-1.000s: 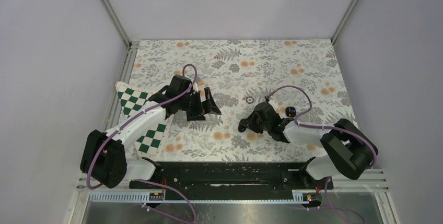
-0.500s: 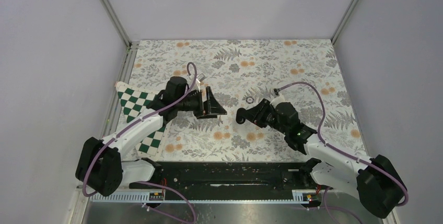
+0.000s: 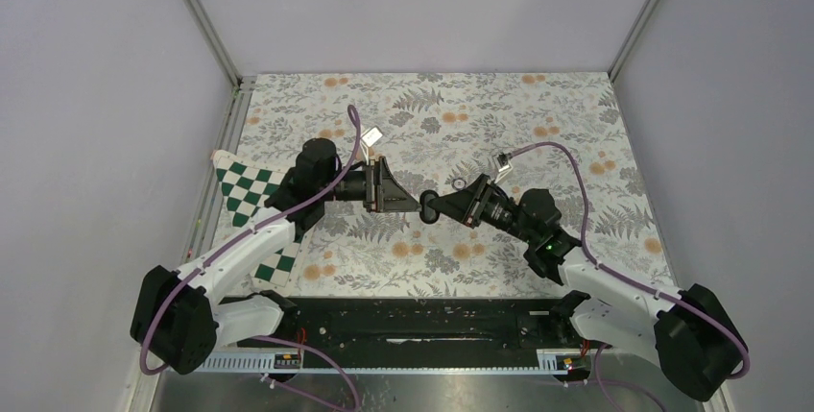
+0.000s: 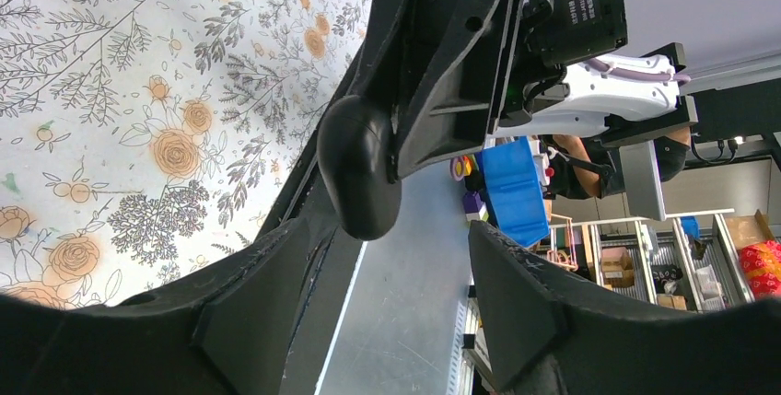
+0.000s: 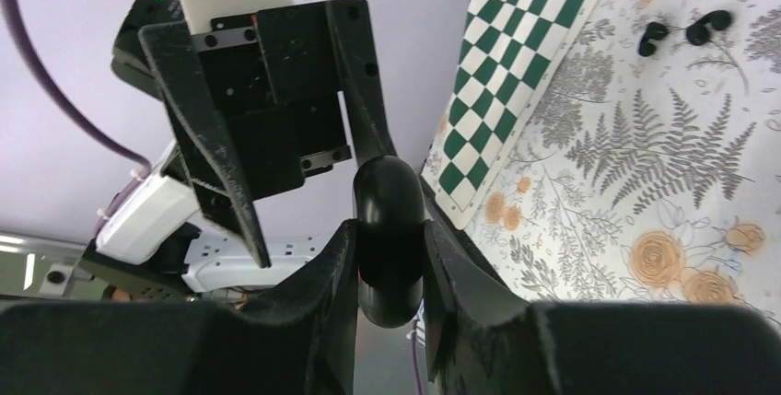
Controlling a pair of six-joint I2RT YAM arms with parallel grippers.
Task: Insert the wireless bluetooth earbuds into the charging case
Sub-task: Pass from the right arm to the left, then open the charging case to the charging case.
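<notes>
My right gripper (image 5: 389,240) is shut on the charging case (image 5: 389,229), a black rounded pebble held off the table. From above, the case (image 3: 429,206) sticks out of the right gripper (image 3: 437,208) toward the left gripper (image 3: 405,193). In the left wrist view the case (image 4: 359,169) hangs just beyond the left gripper (image 4: 387,257). That gripper is open, with nothing between its fingers. The two wireless bluetooth earbuds (image 5: 652,38) (image 5: 707,22) lie side by side on the floral mat near the checkerboard. They are hidden in the top view.
A green-and-white checkerboard card (image 3: 248,199) lies at the left under the left arm. A thin dark ring (image 3: 460,184) rests on the floral mat (image 3: 538,114) just behind the right gripper. Metal frame rails run along the mat's left edge and the near edge.
The right arm swung left and lifted the case up to face the left gripper. The left gripper moved right toward it, and its jaws have narrowed.
</notes>
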